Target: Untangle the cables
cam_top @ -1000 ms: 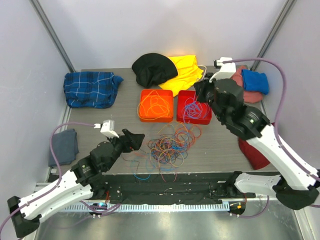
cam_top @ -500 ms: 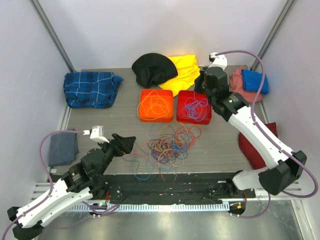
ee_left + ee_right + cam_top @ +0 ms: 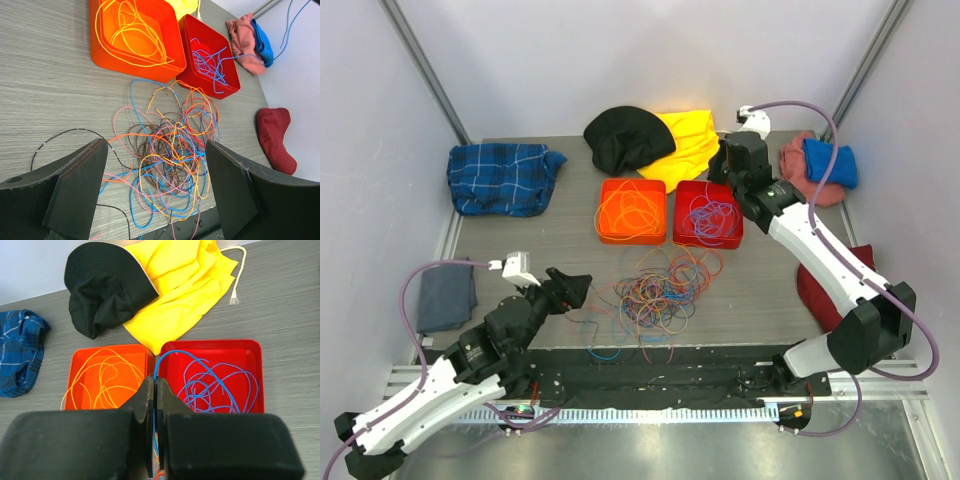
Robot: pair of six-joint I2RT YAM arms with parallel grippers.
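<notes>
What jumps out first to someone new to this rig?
A bright multicoloured tangle of cables lies mid-table, just ahead of the open left hand. Behind it sit an orange tray with yellow-orange cables and a red tray with blue cables. The right hand is shut on a blue cable rising from the red tray.

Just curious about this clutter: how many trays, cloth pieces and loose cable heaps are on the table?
Trays: 2 (orange tray, red tray)
Cloth pieces: 7 (plaid cloth, black hat, yellow cloth, pink cloth, blue towel, dark red cloth, grey cloth)
Loose cable heap: 1
Total: 10
</notes>
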